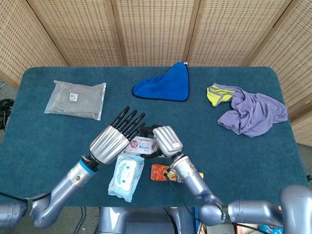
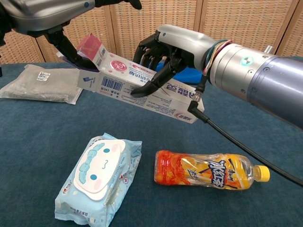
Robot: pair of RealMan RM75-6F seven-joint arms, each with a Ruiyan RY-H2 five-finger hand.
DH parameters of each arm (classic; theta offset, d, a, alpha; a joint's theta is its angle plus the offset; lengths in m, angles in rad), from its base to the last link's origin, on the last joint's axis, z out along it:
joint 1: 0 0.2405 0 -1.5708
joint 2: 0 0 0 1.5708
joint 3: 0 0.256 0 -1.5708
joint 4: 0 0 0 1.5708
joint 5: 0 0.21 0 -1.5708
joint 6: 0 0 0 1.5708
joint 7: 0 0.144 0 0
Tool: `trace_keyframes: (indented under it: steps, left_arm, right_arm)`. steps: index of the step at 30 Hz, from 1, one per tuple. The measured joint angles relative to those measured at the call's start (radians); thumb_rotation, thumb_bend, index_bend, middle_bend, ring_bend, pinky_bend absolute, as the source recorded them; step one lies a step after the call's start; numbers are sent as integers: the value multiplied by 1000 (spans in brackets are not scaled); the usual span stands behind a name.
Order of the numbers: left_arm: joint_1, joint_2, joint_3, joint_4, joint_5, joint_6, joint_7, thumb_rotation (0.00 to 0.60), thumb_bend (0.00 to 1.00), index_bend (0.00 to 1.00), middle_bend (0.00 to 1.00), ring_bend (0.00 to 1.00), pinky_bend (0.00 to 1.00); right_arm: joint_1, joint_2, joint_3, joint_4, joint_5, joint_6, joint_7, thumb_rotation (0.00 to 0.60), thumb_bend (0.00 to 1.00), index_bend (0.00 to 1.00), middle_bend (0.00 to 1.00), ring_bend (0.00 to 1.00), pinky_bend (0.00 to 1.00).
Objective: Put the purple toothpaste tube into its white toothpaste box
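Observation:
My right hand (image 2: 173,47) (image 1: 167,140) grips the white toothpaste box (image 2: 142,90) (image 1: 142,144) from above and holds it off the table, nearly level. The box's open end with its pink flap (image 2: 90,46) points to the left. Only a short purple end of the toothpaste tube (image 2: 72,57) sticks out of that opening; the rest is inside. My left hand (image 2: 47,14) (image 1: 113,140) is over that end, its dark thumb at the tube. In the head view the left hand's fingers are stretched over the box.
A blue wet-wipes pack (image 2: 102,177) and an orange drink bottle (image 2: 208,172) lie below the box near the front edge. A grey packet (image 1: 75,99) is at the back left, a blue cloth (image 1: 165,84) at the back middle, and purple clothing (image 1: 251,113) on the right.

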Motion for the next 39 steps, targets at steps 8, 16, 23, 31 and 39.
trace_keyframes:
  steps: [8,16,23,31,39]
  left_arm:
    - [10,17,-12,-12,10,6,-11,600,146,138,0,0,20]
    - [29,63,-23,-40,35,29,-45,600,146,138,0,0,21]
    - [63,123,-31,-46,36,56,-114,600,146,138,0,0,20]
    - [123,196,-16,-4,26,80,-256,600,146,138,0,0,20]
    - [189,222,30,64,19,86,-373,600,146,138,0,0,18]
  right_arm:
    - [-23,-7,14,8,7,17,57,600,126,578,507,400,469]
    - [-48,10,13,48,-15,32,85,600,127,578,508,401,469]
    - [-68,43,-11,100,-58,53,60,600,130,580,511,403,469]
    - [-111,100,-58,165,-117,92,21,600,130,581,513,403,469]
    - [-171,146,-134,241,-206,156,-52,600,130,581,512,403,469]
